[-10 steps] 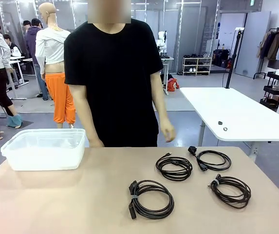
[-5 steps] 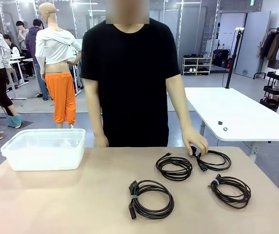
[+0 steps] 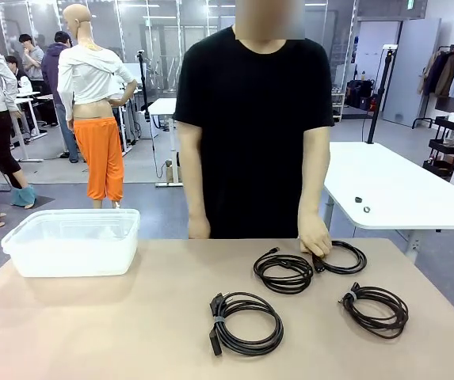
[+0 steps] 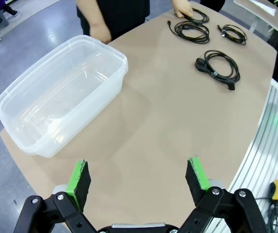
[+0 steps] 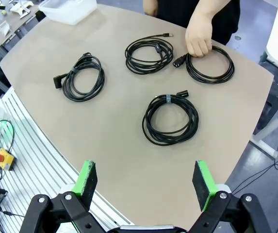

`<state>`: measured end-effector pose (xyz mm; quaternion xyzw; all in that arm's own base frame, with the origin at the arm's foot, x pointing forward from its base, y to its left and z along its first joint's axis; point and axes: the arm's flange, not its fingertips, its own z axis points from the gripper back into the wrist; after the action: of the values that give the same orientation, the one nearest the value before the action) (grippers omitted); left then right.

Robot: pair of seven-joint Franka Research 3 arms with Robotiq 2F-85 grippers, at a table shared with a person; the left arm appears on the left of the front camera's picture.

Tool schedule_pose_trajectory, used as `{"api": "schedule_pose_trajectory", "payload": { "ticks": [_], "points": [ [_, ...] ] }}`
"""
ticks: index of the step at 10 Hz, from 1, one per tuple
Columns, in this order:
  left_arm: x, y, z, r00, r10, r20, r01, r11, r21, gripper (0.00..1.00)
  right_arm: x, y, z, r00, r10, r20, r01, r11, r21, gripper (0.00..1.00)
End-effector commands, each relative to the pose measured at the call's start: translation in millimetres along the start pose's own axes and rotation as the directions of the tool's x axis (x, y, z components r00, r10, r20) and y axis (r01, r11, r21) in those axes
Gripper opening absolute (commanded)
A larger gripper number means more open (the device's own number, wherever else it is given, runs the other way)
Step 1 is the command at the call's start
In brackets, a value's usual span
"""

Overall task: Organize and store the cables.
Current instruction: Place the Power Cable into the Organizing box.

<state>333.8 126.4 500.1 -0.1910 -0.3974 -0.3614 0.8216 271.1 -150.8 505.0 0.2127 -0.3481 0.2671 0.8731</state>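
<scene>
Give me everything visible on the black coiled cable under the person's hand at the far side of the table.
The thin black coiled cable lies flat on the tan table as a loose round loop of a few turns, rubbery-looking. A chunky black plug sticks out at one side, toward the neighbouring coil. The person's hand rests on the loop beside that plug, fingers curled over it. No tie shows on it.
</scene>
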Motion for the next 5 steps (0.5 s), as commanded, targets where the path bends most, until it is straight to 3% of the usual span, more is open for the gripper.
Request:
{"api": "schedule_pose_trajectory", "payload": {
  "ticks": [1,5],
  "points": [
    [0.6,3.1,1.7,1.0,-0.017,0.011,0.017,1.0,-0.017,1.0,-0.8,-0.6,1.9,1.0,0.018,0.004,-0.018,1.0,0.006,1.0],
    [0.6,3.1,1.7,1.0,-0.017,0.011,0.017,1.0,-0.017,1.0,-0.8,-0.6,1.9,1.0,0.018,0.004,-0.018,1.0,0.006,1.0]
  ]
}}
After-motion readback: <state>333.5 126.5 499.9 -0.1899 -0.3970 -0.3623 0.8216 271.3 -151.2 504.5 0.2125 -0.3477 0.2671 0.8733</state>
